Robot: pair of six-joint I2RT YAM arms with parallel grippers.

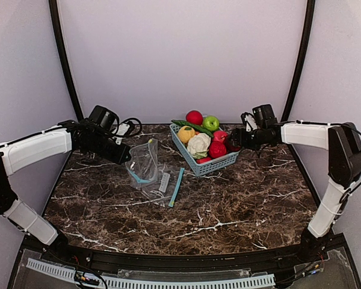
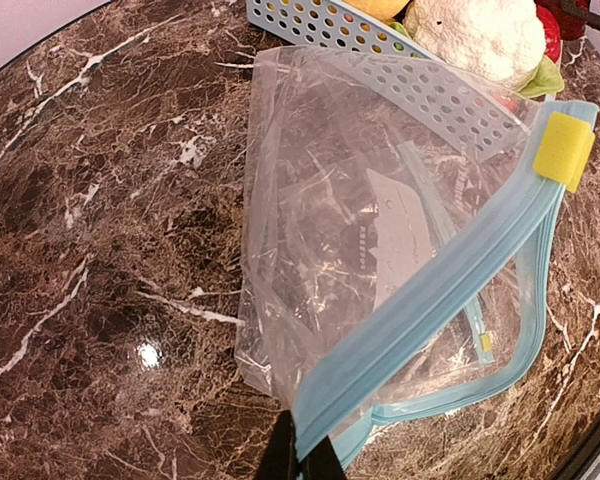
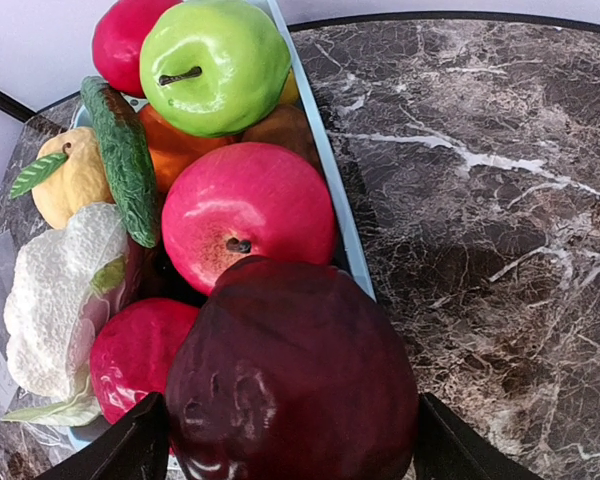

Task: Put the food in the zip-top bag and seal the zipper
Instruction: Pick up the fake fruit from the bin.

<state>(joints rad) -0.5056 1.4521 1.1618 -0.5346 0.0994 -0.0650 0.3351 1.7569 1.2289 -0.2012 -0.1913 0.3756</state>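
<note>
White label (image 2: pixel 395 235) inside the bag (image 2: pixel 310 200), print unreadable. Zipper edge pinched in left gripper (image 2: pixel 300 458). Dark red fruit (image 3: pixel 290 360) between fingers of right gripper (image 3: pixel 290 450) at basket (image 3: pixel 325 170) rim, other food (image 3: pixel 245 215) inside.

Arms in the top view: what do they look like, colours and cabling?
Both the left arm and right arm have white link shells with black joints and black wrist housings. Thin black cables loop near each wrist. The claw fingers are plain black.
</note>
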